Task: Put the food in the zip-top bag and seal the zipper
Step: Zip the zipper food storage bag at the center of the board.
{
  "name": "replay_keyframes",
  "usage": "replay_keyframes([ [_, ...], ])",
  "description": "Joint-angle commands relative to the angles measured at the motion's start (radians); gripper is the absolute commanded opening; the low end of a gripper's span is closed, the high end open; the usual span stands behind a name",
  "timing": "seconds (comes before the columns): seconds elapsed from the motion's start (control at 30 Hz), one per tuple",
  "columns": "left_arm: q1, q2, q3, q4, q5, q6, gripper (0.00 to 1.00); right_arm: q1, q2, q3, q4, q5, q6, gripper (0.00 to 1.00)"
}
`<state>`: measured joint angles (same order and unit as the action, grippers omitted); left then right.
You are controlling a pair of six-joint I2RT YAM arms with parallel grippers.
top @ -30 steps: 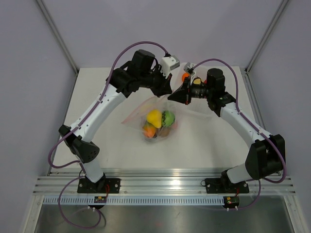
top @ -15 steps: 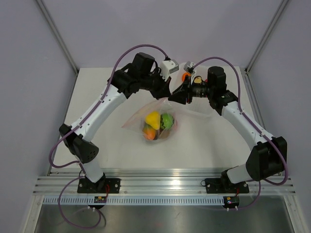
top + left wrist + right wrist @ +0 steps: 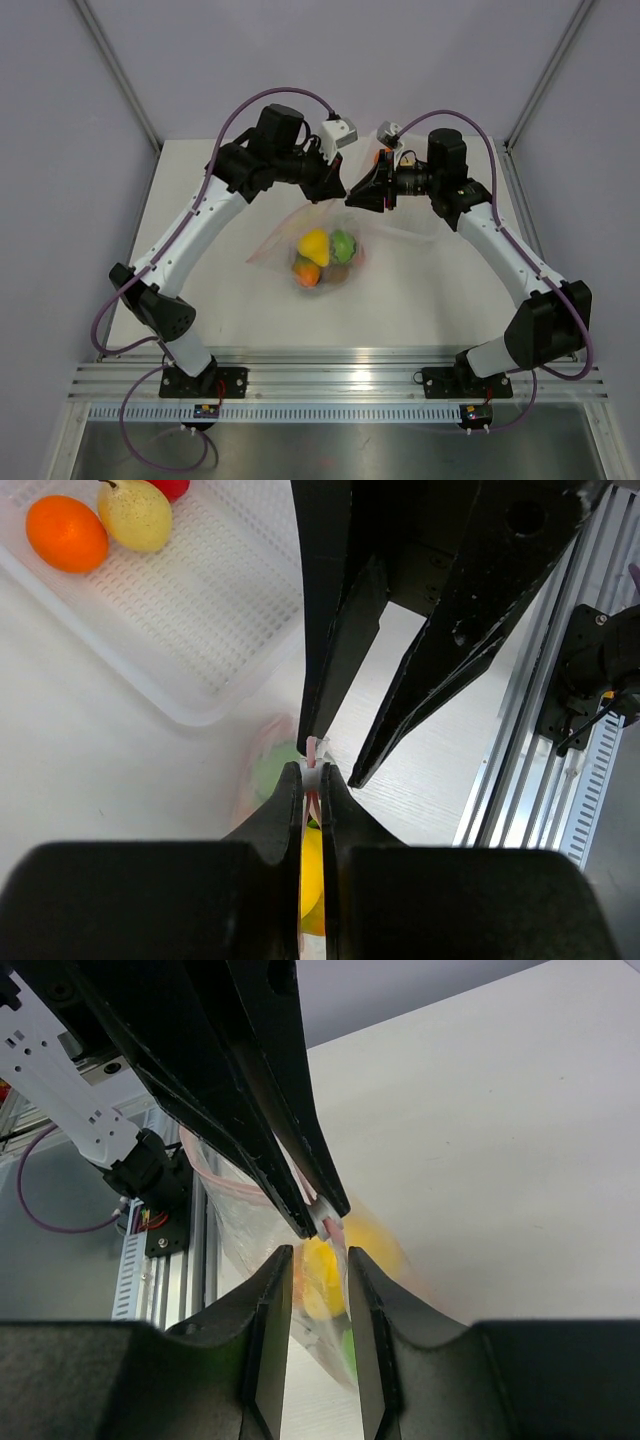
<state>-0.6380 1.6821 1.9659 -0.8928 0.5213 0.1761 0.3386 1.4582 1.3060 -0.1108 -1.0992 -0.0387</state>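
Bulging zip-top bag of fruits

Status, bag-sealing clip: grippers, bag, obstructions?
Left gripper shut on zipper. Right gripper open beside it. Food in zip-top bag; more fruit in tray. No obstruction seen.

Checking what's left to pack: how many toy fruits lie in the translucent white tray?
3 in the translucent white tray: an orange toy fruit, a yellow pear beside it, a red fruit cut off at the top edge. More may lie out of view.
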Motion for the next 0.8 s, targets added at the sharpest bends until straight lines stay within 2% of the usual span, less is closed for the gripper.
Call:
replay_keyframes([
  [0.0, 0.004, -0.038, -0.009, 0.018, 0.037, 0.008, 0.00, 0.005, 0.007, 0.038, 0.007, -0.036, 0.000, 0.36],
  [0.07, 0.004, -0.038, -0.010, 0.022, 0.037, 0.006, 0.00, 0.005, 0.013, 0.038, 0.007, -0.034, 0.003, 0.35],
  [0.13, 0.004, -0.038, -0.010, 0.022, 0.043, 0.006, 0.00, 0.007, 0.014, 0.041, 0.017, -0.034, 0.006, 0.30],
  [0.17, 0.004, -0.038, -0.010, 0.022, 0.042, 0.006, 0.00, 0.005, 0.017, 0.036, 0.026, -0.037, 0.017, 0.26],
  [0.2, 0.004, -0.038, -0.010, 0.020, 0.043, 0.006, 0.00, 0.007, 0.019, 0.033, 0.045, -0.039, 0.023, 0.15],
  [0.27, 0.004, -0.038, -0.010, 0.022, 0.042, 0.006, 0.00, 0.008, 0.021, 0.023, 0.063, -0.039, 0.033, 0.07],
  [0.37, 0.004, -0.041, -0.012, 0.020, 0.039, 0.008, 0.00, 0.007, 0.024, 0.019, 0.071, -0.041, 0.033, 0.07],
  [0.43, 0.004, -0.039, -0.012, 0.022, 0.036, 0.008, 0.00, 0.007, 0.024, 0.019, 0.072, -0.039, 0.033, 0.00],
  [0.57, 0.004, -0.038, -0.013, 0.023, 0.045, 0.006, 0.00, 0.007, 0.007, -0.011, 0.099, -0.012, 0.085, 0.00],
  [0.77, 0.004, -0.053, -0.062, 0.015, 0.043, 0.005, 0.00, 0.007, -0.082, -0.118, 0.312, 0.163, 0.146, 0.00],
])
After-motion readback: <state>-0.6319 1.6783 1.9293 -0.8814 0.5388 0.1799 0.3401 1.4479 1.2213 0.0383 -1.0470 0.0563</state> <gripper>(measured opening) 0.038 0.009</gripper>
